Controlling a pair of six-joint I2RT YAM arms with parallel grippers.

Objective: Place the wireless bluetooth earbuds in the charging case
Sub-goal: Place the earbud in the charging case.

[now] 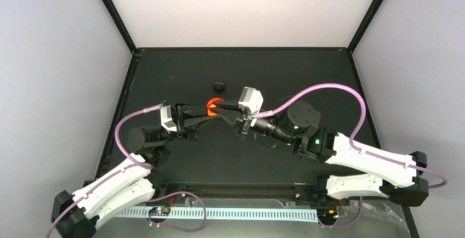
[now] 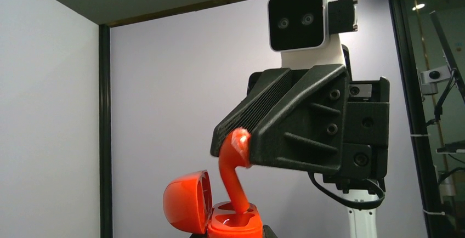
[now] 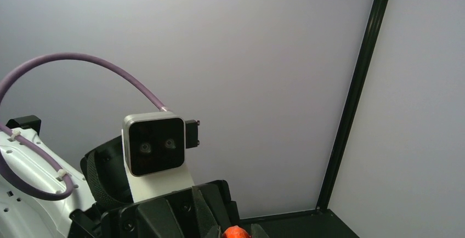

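Observation:
The red-orange charging case (image 2: 236,226) is open, its lid (image 2: 186,202) swung away from me. My left gripper (image 1: 208,112) is shut on the case's base and holds it above the table. My right gripper (image 1: 224,108) is shut on the head of one red-orange earbud (image 2: 234,172). The earbud's stem points down into the rear socket of the case. In the right wrist view only the earbud's top (image 3: 236,232) shows between my fingertips. In the top view the case (image 1: 213,105) shows between the two grippers. The other earbud is not in view.
A small black lump (image 1: 219,85) lies on the black table just beyond the grippers. The table (image 1: 307,73) is walled in by white panels with black frame posts. The left wrist camera block (image 3: 156,145) faces the right wrist view at close range.

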